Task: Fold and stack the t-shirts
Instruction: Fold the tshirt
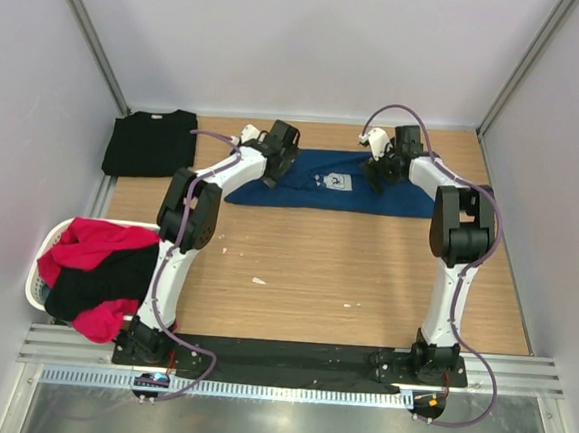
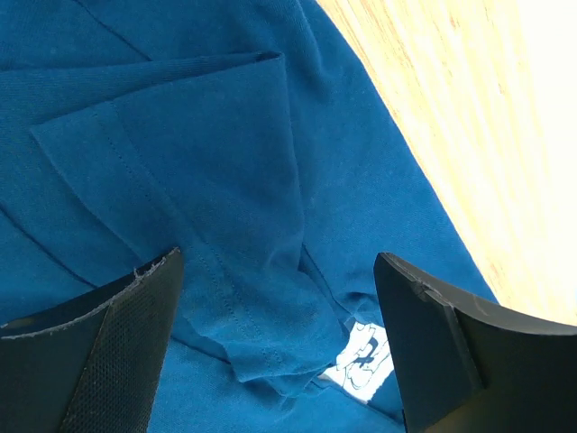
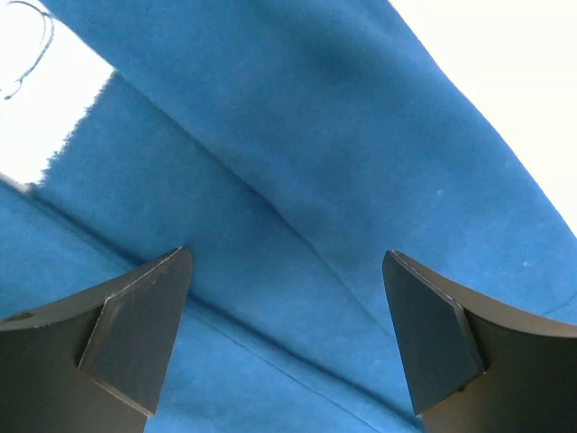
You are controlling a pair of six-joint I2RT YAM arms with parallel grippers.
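Note:
A navy blue t-shirt lies folded into a long band across the far middle of the table, its pale square print facing up. My left gripper hovers over its left end, open, with a folded sleeve and a corner of the print between the fingers. My right gripper stands open over the shirt's right part, only flat blue cloth between its fingers. A folded black t-shirt lies at the far left. Red and black t-shirts are heaped in a basket at the near left.
The white basket overhangs the table's left edge. Small white specks lie on the wooden tabletop. Pale walls close in the far side and both flanks. A black base rail runs along the near edge.

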